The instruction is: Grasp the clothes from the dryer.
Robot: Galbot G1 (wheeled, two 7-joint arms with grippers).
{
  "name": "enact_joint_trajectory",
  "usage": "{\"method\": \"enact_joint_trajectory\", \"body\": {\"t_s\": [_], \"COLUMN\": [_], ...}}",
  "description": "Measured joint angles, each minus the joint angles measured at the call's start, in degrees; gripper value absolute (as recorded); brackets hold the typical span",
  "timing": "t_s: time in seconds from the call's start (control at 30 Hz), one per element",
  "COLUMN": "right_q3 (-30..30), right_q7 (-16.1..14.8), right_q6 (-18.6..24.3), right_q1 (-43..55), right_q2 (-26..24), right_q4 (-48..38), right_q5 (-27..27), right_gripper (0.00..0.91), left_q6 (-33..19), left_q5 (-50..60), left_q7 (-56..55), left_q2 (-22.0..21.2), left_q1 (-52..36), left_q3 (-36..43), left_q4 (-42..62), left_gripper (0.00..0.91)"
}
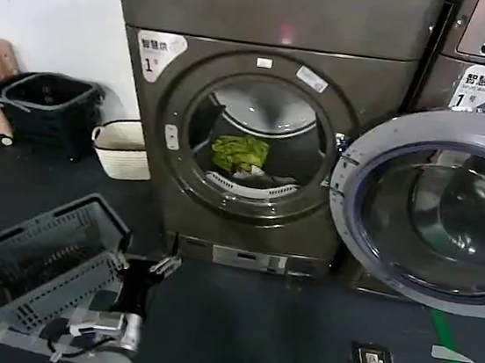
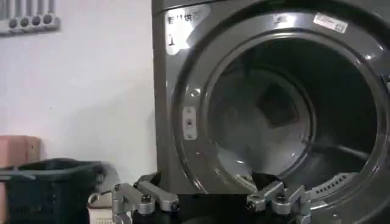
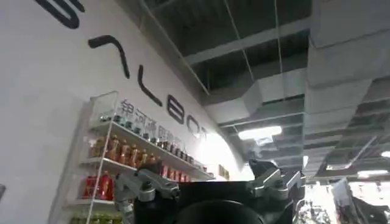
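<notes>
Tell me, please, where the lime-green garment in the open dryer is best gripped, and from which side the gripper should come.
Pinch the lime-green garment at its bunched upper folds, coming straight in through the front porthole of the dryer. It lies crumpled on the drum floor above a pale piece, so its raised crest is probably the easiest fold to grip. The left gripper, open, already faces the opening.

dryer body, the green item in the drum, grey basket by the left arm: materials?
Dryer: likely painted metal, bronze-grey, soft sheen. Green garment: soft fabric, crumpled and matte. Grey basket: probably moulded plastic, slotted walls. Left end effector, open, faces the drum.
</notes>
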Motion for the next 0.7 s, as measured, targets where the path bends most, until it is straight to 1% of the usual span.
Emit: {"method": "enact_joint_trajectory", "body": {"t_s": [0.57, 0.7], "right_q3": [-0.86, -1.08], "right_q7": [-0.6, -0.54], "right_q6": [0.03, 0.66], "right_q1": [0.87, 0.76], "right_q2": [0.04, 0.13], "right_q4": [-0.12, -0.13], "right_q5": [-0.15, -0.03], "right_gripper": [0.907, 0.907], "left_q6": [0.0, -0.07], "left_q5": [0.03, -0.09], "left_q7": [0.57, 0.93], "left_q2": [-0.31, -0.08], "left_q1": [-0.5, -0.85], "left_q3": [-0.17, -0.16], "left_q4": [0.5, 0.65], "left_gripper": [0.907, 0.907]}}
